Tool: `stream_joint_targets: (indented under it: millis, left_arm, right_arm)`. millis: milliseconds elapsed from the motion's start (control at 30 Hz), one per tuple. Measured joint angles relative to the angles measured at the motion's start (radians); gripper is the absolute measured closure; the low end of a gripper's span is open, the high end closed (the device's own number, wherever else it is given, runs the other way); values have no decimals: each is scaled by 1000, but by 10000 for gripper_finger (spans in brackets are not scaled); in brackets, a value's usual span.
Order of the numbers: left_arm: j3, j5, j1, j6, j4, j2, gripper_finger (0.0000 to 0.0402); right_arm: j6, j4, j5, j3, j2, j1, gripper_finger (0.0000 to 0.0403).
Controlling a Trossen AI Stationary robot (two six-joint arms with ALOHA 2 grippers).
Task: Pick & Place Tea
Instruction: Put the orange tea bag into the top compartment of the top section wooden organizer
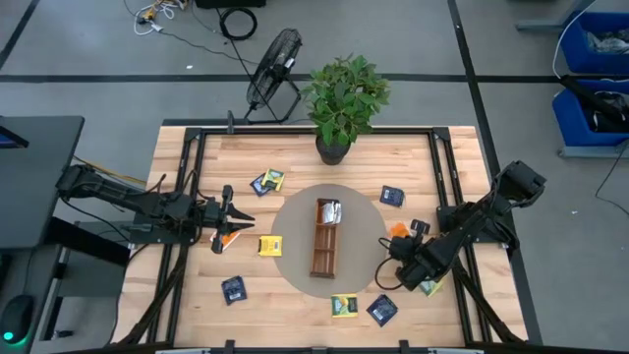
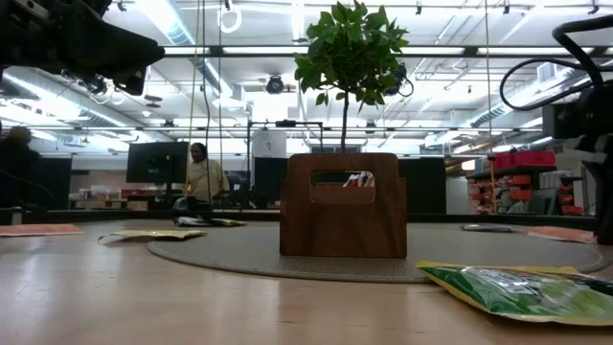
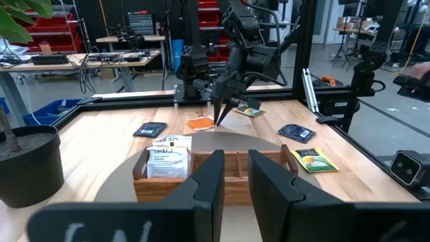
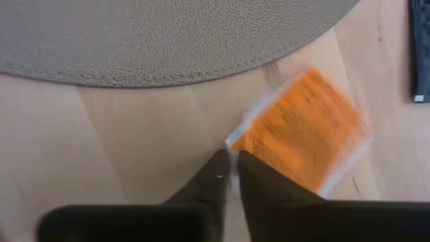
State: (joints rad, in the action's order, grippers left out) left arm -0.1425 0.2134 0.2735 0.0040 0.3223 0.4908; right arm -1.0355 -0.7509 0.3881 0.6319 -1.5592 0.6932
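My right gripper [image 4: 230,167] pinches a corner of the flat, square orange paper tea sachet [image 4: 306,128], beside the round, bumpy grey mat [image 4: 168,33].

Wood table [image 1: 187,305] w/ round mat [image 1: 295,221], plant pot [image 1: 332,149], tea sachets [image 1: 269,246].

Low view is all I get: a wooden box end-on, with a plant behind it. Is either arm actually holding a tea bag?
Observer: Yes. The right end effector is shut on a corner of an orange sachet, beside the round mat.
Operator: And the other arm?
Observer: The left end effector hangs left of the mat, with nothing between its fingers.
Operator: What's the white thing inside the box?
Observer: The box is a long tray. That is a white sachet in the end compartment nearest the plant.
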Motion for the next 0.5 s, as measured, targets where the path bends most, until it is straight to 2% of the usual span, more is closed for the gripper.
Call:
stream_joint_targets:
  millis: [67,233,500]
  left_arm:
    - [0,0,0,1,0,0,333]
    - [0,0,0,1,0,0,333]
    - [0,0,0,2,-1,0,333]
  right_arm:
    - [0,-2,-14,3,3,-5,394]
    - [-32,-12,-11,17,1,-6,398]
    - [15,-112,79,174,-2,-24,401]
